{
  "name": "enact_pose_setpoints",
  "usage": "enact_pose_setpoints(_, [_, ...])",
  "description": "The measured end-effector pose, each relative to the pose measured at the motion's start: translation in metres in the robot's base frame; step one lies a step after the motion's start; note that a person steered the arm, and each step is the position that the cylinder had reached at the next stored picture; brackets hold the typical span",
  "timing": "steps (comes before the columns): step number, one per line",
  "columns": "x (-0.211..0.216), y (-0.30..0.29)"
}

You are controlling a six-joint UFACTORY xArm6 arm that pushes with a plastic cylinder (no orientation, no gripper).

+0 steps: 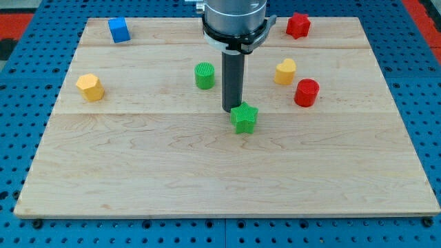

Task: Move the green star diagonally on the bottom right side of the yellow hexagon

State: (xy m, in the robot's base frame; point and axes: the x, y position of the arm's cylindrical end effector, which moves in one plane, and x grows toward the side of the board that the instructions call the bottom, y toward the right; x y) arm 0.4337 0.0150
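- My tip point(231, 110) sits at the lower end of the straight dark rod, touching or all but touching the far-left edge of the green star point(244, 118); whether there is real contact I cannot tell.
- There are no fingers on this arm: the rod ends plain and holds nothing.
- The green star lies near the middle of the wooden board point(207, 179), just right of centre, flat on the wood.
- The yellow hexagon point(90, 87) lies well off to the left, close to the board's left edge and a little farther back than the star; the two are well apart.
- A green cylinder point(204, 76) stands just left of the rod, farther back than the star and not touching it.
- To the right of the rod, a yellow heart-shaped block point(285, 71) sits near a red cylinder point(306, 93); the red one is nearer and farther right, with a small gap between them.
- A blue cube point(119, 30) rests at the far-left corner of the board.
- A red block point(298, 25), its shape knobbly and hard to make out exactly, rests at the far edge to the right of the arm's round grey housing point(234, 21).
- The board lies on a blue pegboard surface point(21, 103).
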Motion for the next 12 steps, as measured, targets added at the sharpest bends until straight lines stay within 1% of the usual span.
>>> enact_pose_setpoints(1, [0.004, 0.025])
enact_pose_setpoints(2, [0.009, 0.079])
enact_pose_setpoints(4, [0.01, 0.077])
enact_pose_setpoints(6, [0.028, 0.046])
enact_pose_setpoints(7, [0.033, 0.048])
enact_pose_setpoints(8, [0.067, 0.095])
enact_pose_setpoints(9, [0.084, 0.056])
enact_pose_setpoints(10, [0.071, 0.045])
enact_pose_setpoints(11, [0.068, 0.053])
enact_pose_setpoints(12, [0.037, 0.051])
